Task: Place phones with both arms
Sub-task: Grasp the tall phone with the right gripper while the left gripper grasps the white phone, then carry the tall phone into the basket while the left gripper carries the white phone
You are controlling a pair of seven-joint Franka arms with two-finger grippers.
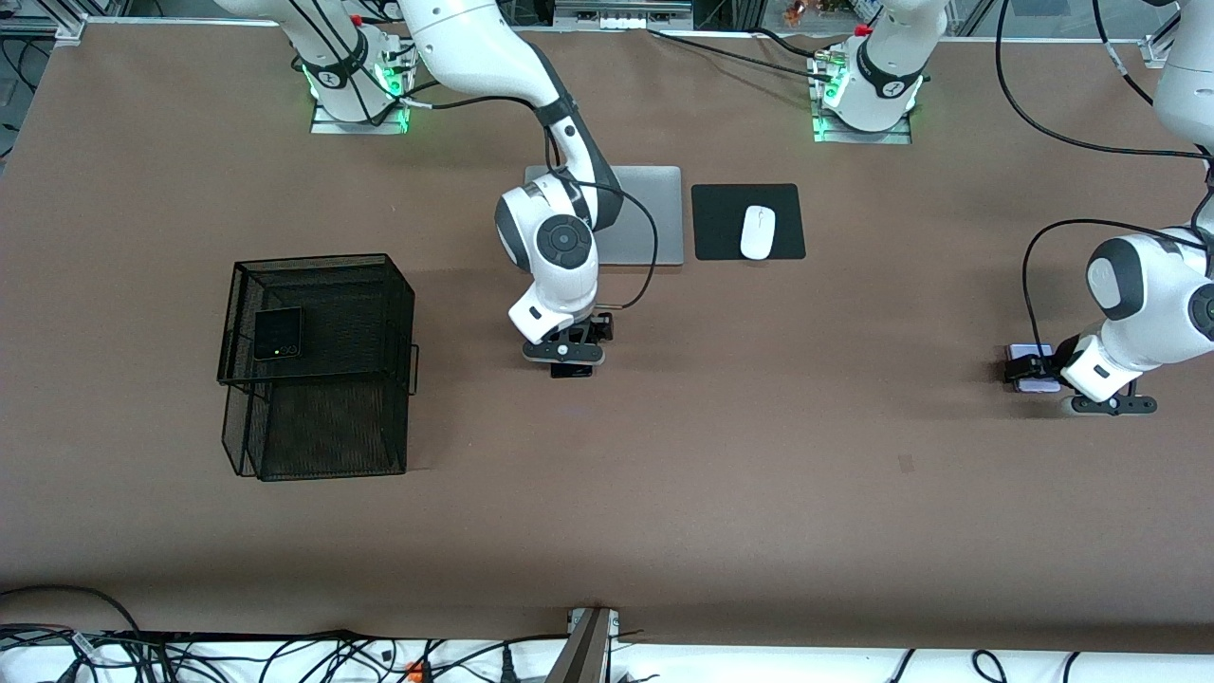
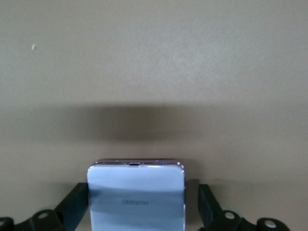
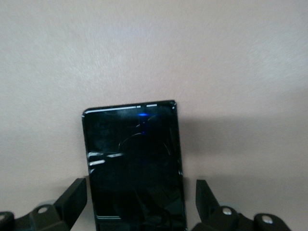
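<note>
- Phones, front view: black flip phone (image 1: pixel 277 333) on the mesh basket (image 1: pixel 318 365) at right arm's end; right gripper (image 1: pixel 572 353) low mid-table, left gripper (image 1: pixel 1043 372) at left arm's end.
- Left wrist view: lavender-white phone (image 2: pixel 136 196) on table (image 2: pixel 154 72) between spread fingers (image 2: pixel 74 199), ungripped.
- Right wrist view: slim black slab (image 3: pixel 134 163) between spread fingers (image 3: pixel 72 197), ungripped.

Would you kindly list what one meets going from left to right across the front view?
Wire basket holding the black flip phone → right pincer over the black slab phone → white mouse → lavender-white phone → left pincer.
</note>
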